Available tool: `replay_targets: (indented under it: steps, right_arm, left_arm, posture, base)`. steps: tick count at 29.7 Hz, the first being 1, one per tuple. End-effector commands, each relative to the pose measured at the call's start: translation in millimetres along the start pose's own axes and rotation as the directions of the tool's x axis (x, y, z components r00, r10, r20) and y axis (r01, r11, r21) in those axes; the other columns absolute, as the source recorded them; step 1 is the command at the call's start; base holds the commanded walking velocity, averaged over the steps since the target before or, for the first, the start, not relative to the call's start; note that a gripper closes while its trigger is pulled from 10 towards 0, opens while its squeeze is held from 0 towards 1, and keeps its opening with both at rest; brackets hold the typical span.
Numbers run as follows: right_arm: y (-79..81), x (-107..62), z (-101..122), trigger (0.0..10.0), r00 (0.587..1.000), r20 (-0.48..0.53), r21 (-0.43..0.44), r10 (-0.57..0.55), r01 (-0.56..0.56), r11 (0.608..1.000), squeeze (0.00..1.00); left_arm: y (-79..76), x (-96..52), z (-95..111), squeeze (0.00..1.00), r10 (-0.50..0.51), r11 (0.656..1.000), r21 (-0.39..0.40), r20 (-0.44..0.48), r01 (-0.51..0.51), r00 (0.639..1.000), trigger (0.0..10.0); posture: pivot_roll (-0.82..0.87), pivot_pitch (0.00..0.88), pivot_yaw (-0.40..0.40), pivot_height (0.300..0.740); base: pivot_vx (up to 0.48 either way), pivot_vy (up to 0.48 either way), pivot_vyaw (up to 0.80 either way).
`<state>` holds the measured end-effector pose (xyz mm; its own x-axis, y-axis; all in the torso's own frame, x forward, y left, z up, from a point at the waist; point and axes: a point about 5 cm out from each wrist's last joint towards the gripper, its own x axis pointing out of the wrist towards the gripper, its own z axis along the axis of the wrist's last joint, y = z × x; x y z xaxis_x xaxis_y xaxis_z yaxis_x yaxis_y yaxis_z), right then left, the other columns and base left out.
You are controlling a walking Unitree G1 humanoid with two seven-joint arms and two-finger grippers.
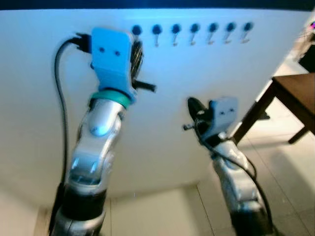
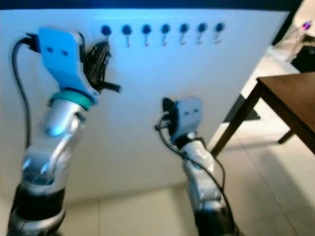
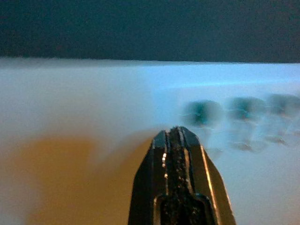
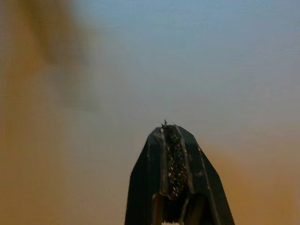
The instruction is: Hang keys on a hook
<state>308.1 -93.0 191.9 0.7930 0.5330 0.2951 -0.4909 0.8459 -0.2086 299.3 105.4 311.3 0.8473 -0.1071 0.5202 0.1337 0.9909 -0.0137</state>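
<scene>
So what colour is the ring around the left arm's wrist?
The wrist ring is teal green; the left eye view shows it best.

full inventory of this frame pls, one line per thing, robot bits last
Hooks: seven, dark round knobs with small pegs, in a row along the top of the panel.
Panel: one, white, upright, directly ahead of the robot.
Table: one, dark brown wood, to the robot's right, standing on the floor.
Floor: light tiles, below the panel and under the table.
Keys: cannot make any out; the pictures are blurred.
Left pincer: black fingers shut, raised high near the leftmost hook, blue wrist housing.
Right pincer: black fingers shut, lower, facing the bare middle of the panel, grey-blue wrist housing.
</scene>
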Motion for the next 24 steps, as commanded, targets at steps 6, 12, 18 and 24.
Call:
replay_targets:
  steps: [6, 12, 18, 24]
  right_arm:
    - [22.2, -25.5, -18.0, 10.0, 0.975, -0.091, -0.025, 0.204, -0.207, 0.978, 0.0]
    - [12.9, -30.4, -15.7, 10.0, 0.984, -0.083, -0.01, 0.16, -0.162, 0.987, 0.0]
    - [0.9, -31.7, -9.5, 10.0, 0.993, -0.061, 0.001, 0.101, -0.102, 0.995, 0.0]
    - [-1.4, -27.4, -4.5, 10.0, 0.996, -0.039, 0.006, 0.081, -0.081, 0.997, 0.0]
  left_arm:
    - [3.5, -10.3, 12.9, 0.0, -0.064, 0.992, -0.107, 0.062, 0.071, 0.996, 10.0]
    - [8.2, -33.8, 8.2, 0.0, -0.174, 0.983, -0.057, 0.02, 0.175, 0.985, 10.0]
    - [1.3, -54.2, 7.5, 0.0, -0.286, 0.957, -0.063, -0.011, 0.284, 0.958, 10.0]
    - [-13.2, -51.4, 11.4, 0.0, -0.339, 0.94, -0.042, 0.014, 0.339, 0.941, 10.0]
  posture:
    - [-0.13, 0.0, 0.043, 0.74]
    - [-0.13, 0.0, 0.044, 0.74]
    - [-0.12, 0.0, 0.04, 0.74]
    - [-0.12, 0.0, 0.041, 0.74]
  base:
    - [0.0, 0.0, 0.0]
    - [0.0, 0.0, 0.0]
    - [0.0, 0.0, 0.0]
    - [0.0, 0.0, 0.0]
